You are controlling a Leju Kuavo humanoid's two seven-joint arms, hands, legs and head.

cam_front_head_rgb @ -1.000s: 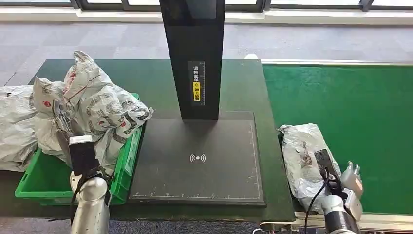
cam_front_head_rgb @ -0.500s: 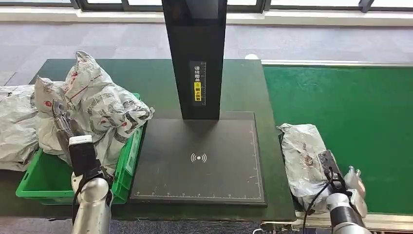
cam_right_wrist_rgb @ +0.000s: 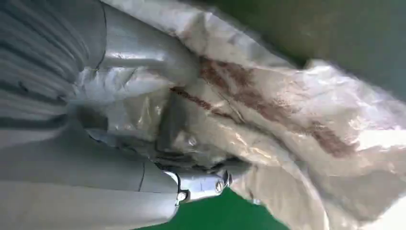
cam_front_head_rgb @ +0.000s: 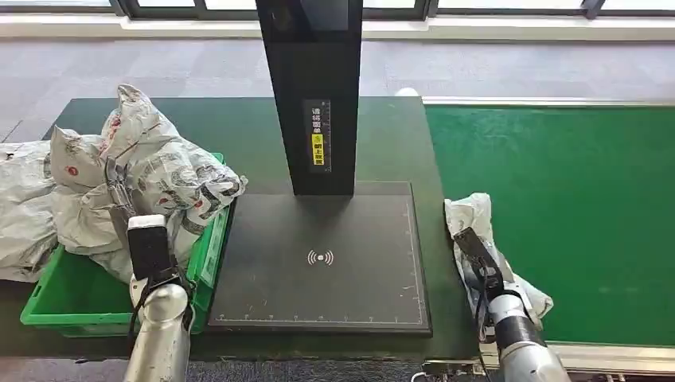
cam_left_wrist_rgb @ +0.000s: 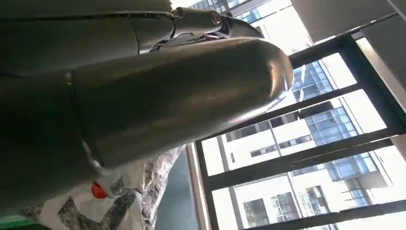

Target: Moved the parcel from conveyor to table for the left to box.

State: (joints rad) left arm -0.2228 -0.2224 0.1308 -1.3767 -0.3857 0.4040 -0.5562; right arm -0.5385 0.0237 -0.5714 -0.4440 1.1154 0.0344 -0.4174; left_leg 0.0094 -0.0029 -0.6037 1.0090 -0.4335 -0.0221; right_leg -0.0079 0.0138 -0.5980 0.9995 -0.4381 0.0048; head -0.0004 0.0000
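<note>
Right hand point(cam_front_head_rgb: 487, 274) grips the grey plastic parcel point(cam_front_head_rgb: 481, 231), fingers point(cam_right_wrist_rgb: 182, 62) wrapped into its crumpled film; the parcel sits at the green conveyor belt's point(cam_front_head_rgb: 573, 215) left edge, just beside the dark table point(cam_front_head_rgb: 398, 135). Left hand point(cam_front_head_rgb: 151, 251) hovers over the green crate point(cam_front_head_rgb: 56, 298) at the table's near left corner; its fingers are open. Grey mailer bags point(cam_front_head_rgb: 151, 171) heap in the crate. Black scanner pad point(cam_front_head_rgb: 322, 259) mid-table, black post point(cam_front_head_rgb: 314, 87) behind it.

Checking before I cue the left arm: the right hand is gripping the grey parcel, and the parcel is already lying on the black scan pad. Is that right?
Not quite. The right hand does grip the grey parcel, but the head view shows the parcel at the near edge of the green conveyor, beside the black scan pad, not on it.
</note>
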